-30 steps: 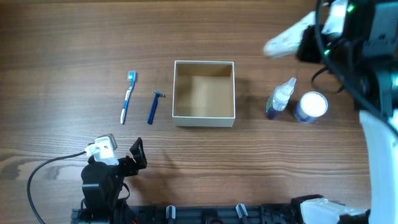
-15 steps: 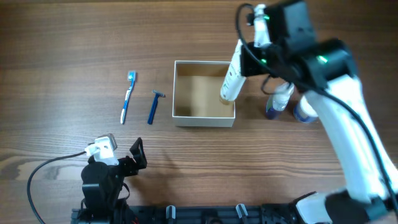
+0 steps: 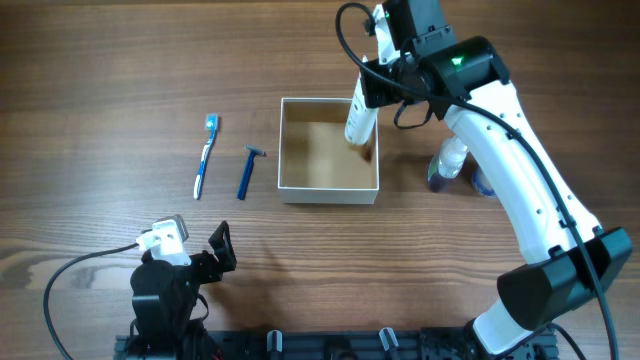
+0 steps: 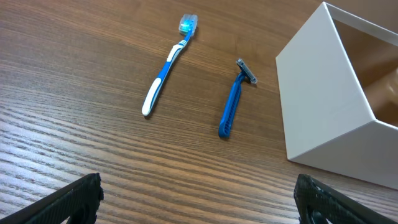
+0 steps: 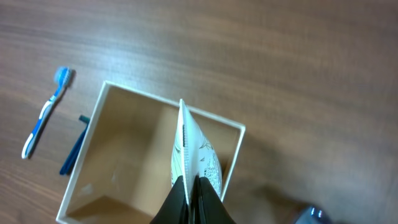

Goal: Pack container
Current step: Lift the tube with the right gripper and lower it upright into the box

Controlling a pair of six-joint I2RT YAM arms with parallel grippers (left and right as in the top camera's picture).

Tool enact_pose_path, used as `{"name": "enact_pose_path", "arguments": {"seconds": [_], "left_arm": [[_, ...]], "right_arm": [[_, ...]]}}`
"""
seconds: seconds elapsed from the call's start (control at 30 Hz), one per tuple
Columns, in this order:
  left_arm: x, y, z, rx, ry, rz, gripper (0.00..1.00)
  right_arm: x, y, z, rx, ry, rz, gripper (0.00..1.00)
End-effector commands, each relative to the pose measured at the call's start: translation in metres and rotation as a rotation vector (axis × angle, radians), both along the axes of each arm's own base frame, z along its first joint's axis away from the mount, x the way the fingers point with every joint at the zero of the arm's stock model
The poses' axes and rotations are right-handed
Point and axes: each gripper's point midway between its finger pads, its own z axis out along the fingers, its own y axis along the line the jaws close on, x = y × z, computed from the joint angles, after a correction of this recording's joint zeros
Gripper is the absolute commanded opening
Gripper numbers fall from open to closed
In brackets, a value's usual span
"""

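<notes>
The container [image 3: 328, 193], a square white box with a tan inside, stands mid-table. My right gripper [image 3: 372, 88] is shut on the flat end of a white tube [image 3: 360, 118], which hangs tilted over the container's right inner side. In the right wrist view the gripper [image 5: 193, 186] pinches the tube [image 5: 194, 152] above the container [image 5: 143, 98]. A blue toothbrush [image 3: 206, 155] and a blue razor [image 3: 246, 172] lie left of the container. My left gripper [image 3: 215, 250] is open and empty near the front edge. The left wrist view shows the toothbrush [image 4: 166, 65], the razor [image 4: 235, 102] and the container wall [image 4: 323, 118].
A small clear bottle with a dark base [image 3: 447, 165] and a round white-lidded jar [image 3: 483, 183], partly hidden by my right arm, stand right of the container. A cable [image 3: 80, 265] runs along the front left.
My right arm has swung from the far right over to the container, carrying the white tube, which now hangs over the container's right side. The left arm has not moved.
</notes>
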Motion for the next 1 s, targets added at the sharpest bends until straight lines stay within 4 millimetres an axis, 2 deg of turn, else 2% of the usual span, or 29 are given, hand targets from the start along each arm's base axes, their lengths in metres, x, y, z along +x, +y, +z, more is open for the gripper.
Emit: {"name": "enact_pose_path", "arguments": {"seconds": [0.0,0.4,0.8,0.9,0.93,0.97], "left_arm": [[0.000,-0.003,0.001,-0.002,-0.009,-0.014,1.00],[0.000,-0.003,0.001,-0.002,-0.009,-0.014,1.00],[0.000,-0.003,0.001,-0.002,-0.009,-0.014,1.00],[0.000,-0.003,0.001,-0.002,-0.009,-0.014,1.00],[0.000,-0.003,0.001,-0.002,-0.009,-0.014,1.00],[0.000,-0.003,0.001,-0.002,-0.009,-0.014,1.00]], "right_arm": [[0.010,0.008,0.011,-0.002,-0.069,0.067,0.04],[0.016,0.011,0.015,-0.019,-0.116,0.110,0.04],[0.026,0.013,-0.019,-0.075,-0.062,0.135,0.04],[0.027,0.013,-0.022,-0.080,-0.058,0.139,0.05],[0.027,0.013,-0.022,-0.083,-0.061,0.146,0.10],[0.027,0.013,-0.022,-0.089,-0.063,0.155,0.22]]}}
